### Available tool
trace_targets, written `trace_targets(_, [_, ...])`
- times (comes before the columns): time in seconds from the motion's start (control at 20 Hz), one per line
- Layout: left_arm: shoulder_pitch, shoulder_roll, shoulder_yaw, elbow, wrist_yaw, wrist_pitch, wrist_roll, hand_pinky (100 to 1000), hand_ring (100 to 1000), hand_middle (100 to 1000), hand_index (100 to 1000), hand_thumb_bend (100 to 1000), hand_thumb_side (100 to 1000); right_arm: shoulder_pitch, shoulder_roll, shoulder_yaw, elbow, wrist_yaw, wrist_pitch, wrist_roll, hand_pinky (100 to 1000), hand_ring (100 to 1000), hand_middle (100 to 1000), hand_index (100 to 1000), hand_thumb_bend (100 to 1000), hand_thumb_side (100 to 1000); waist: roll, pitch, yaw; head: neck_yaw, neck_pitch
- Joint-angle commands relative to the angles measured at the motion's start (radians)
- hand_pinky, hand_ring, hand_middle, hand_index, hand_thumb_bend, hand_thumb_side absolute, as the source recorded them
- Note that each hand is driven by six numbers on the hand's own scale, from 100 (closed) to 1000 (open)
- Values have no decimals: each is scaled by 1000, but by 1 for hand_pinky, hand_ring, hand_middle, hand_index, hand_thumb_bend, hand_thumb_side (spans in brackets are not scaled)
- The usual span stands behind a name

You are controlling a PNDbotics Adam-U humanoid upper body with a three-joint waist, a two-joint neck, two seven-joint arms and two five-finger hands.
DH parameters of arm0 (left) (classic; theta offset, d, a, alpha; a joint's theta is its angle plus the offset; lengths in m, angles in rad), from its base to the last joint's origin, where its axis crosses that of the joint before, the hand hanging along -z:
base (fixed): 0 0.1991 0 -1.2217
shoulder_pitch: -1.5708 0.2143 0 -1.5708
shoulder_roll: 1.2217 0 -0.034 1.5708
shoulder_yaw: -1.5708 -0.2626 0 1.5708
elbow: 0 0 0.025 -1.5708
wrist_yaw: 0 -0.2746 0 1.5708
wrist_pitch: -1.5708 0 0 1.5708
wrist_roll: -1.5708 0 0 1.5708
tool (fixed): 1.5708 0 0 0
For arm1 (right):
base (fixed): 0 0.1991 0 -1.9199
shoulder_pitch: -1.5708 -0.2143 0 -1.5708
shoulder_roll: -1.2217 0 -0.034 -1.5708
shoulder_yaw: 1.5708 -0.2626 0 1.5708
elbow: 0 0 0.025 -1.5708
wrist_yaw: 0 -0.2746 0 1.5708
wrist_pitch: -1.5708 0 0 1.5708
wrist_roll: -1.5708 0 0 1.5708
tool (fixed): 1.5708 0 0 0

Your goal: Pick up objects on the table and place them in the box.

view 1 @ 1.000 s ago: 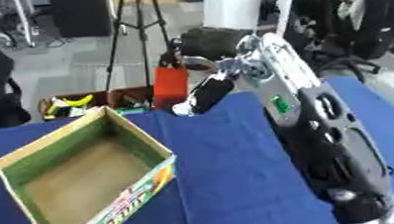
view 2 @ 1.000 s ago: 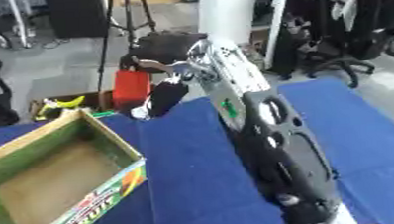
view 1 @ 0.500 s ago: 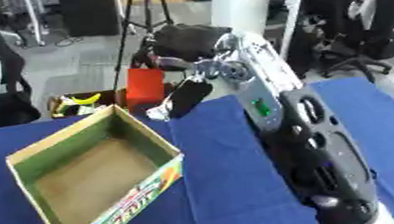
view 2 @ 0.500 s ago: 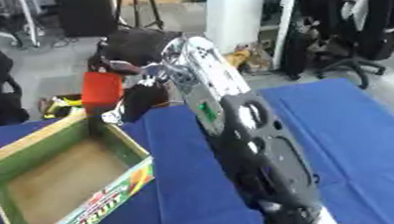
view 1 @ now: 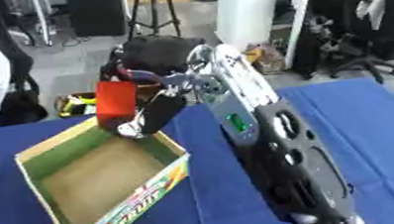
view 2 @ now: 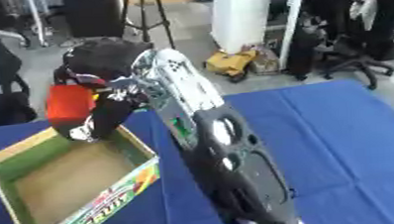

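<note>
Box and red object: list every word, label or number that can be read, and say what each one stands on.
"FRUIT" in large letters on the near outer side of the box, among coloured fruit pictures.
Any smaller print on that side of the box: too blurred to read.
Red object held in the right hand over the box's far edge: no readable text on the face that shows.
Green patch on the right arm: any mark on it is illegible.
</note>
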Motion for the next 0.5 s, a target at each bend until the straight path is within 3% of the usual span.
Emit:
trace_targets(0.05, [-7,20,-3,-20,4,-2,-3,384,611,651,908,391,809,-21,35,2,-9,35,-137,126,773,731,403,523,100,652,4,-21,5,4,3])
trace_targets(0.5, [-7,18,-4,-20,4,-5,-3,384,611,651,908,392,810,-20,138,-19,51,187,-117,64,772,729,397,519,100,656,3,-18,17,-3,10])
